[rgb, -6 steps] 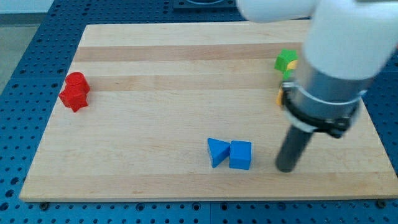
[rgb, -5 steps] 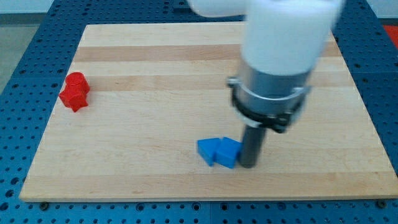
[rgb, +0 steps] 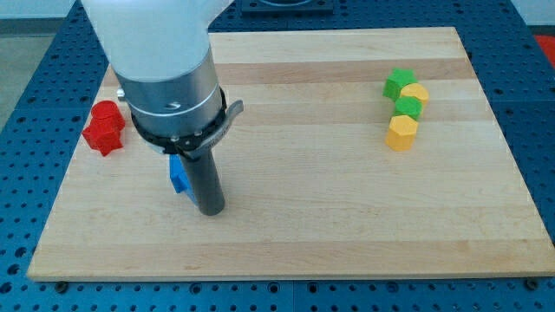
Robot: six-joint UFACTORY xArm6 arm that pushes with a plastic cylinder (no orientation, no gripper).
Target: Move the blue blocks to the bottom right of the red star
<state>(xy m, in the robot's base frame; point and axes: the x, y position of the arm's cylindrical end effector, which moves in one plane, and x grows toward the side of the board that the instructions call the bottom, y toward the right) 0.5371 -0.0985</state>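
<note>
My tip (rgb: 211,209) rests on the board left of centre, near the view's bottom. A blue block (rgb: 178,174) shows just to its left, mostly hidden behind the rod; its shape cannot be made out. A second blue block is partly visible, between the first one and the rod. The red star (rgb: 103,136) lies at the board's left edge with a red cylinder (rgb: 107,113) touching it from above. The blue blocks sit to the right of and slightly below the red star.
At the board's right stand a green star (rgb: 398,83), a yellow heart (rgb: 417,93), a green cylinder (rgb: 408,107) and a yellow hexagon (rgb: 401,133), clustered together. The arm's wide body (rgb: 165,69) covers the board's upper left.
My tip has swept from the board's right to left of centre, pushing the blue blocks leftward toward the red star. The green and yellow blocks have come into view.
</note>
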